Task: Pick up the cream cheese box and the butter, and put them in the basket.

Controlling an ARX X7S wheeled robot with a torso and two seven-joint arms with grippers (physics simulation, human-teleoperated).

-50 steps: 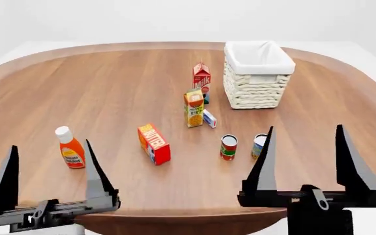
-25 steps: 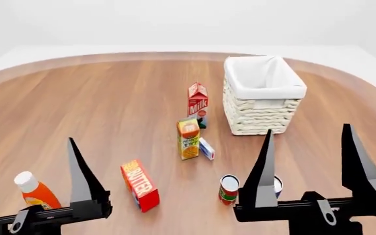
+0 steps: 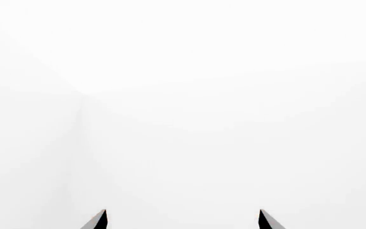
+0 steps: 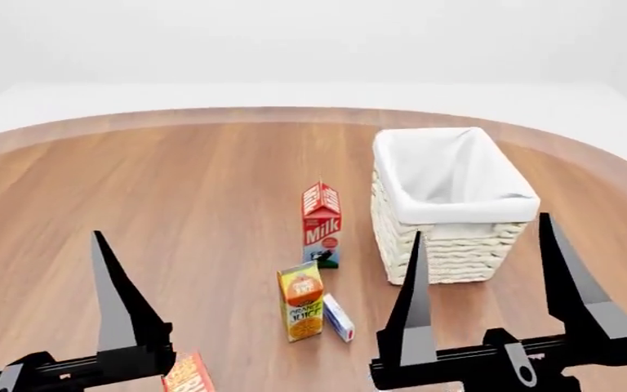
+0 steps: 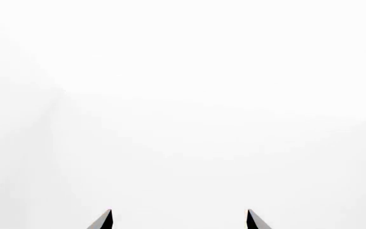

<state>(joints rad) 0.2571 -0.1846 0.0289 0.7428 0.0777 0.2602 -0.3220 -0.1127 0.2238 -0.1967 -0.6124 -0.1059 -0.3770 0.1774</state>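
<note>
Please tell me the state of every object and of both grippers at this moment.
basket: upright, nothing visible inside.
milk carton: upright.
juice carton: upright.
cream cheese box: on the table beside the juice carton.
butter: on the table, mostly out of view.
left gripper: open, empty.
right gripper: open, empty.

The red-orange butter box with yellow lettering (image 4: pixel 186 375) is cut off by the head view's lower edge, only its top corner showing. The left gripper's (image 4: pixel 30 306) outer finger lies beyond the frame's left edge. Both wrist views show only fingertips against blank white.

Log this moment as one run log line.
left gripper: open, empty | right gripper: open, empty | cream cheese box: on table beside orange juice carton | basket: empty
</note>
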